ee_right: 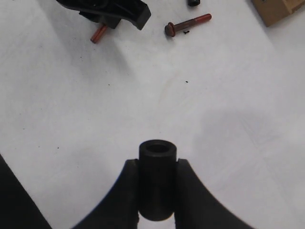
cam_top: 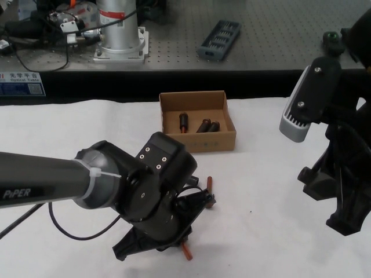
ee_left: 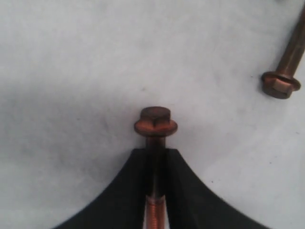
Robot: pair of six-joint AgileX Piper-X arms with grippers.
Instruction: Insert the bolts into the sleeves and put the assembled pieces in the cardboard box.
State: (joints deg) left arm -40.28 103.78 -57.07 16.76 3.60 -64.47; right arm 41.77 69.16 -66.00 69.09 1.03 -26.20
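Observation:
My left gripper (ee_left: 156,152) is shut on the shank of a copper bolt (ee_left: 156,121), whose hex head sticks out past the fingertips just above the white cloth. In the high view that gripper (cam_top: 188,229) hangs low near the front, with the bolt's orange end (cam_top: 186,252) poking out below. A second bolt (ee_left: 284,76) lies loose beside it (cam_top: 210,184). My right gripper (ee_right: 157,164) is shut on a black sleeve (ee_right: 157,186), bore facing outward. The right arm (cam_top: 336,174) stands at the right. The cardboard box (cam_top: 198,143) at the back holds three assembled pieces (cam_top: 203,125).
White cloth (cam_top: 266,231) covers the bench between the arms. Behind it, on the perforated metal table, stand a metal post base (cam_top: 119,35) and a blue-grey rack (cam_top: 219,37). A small black piece (ee_right: 193,2) lies near the loose bolt (ee_right: 187,24).

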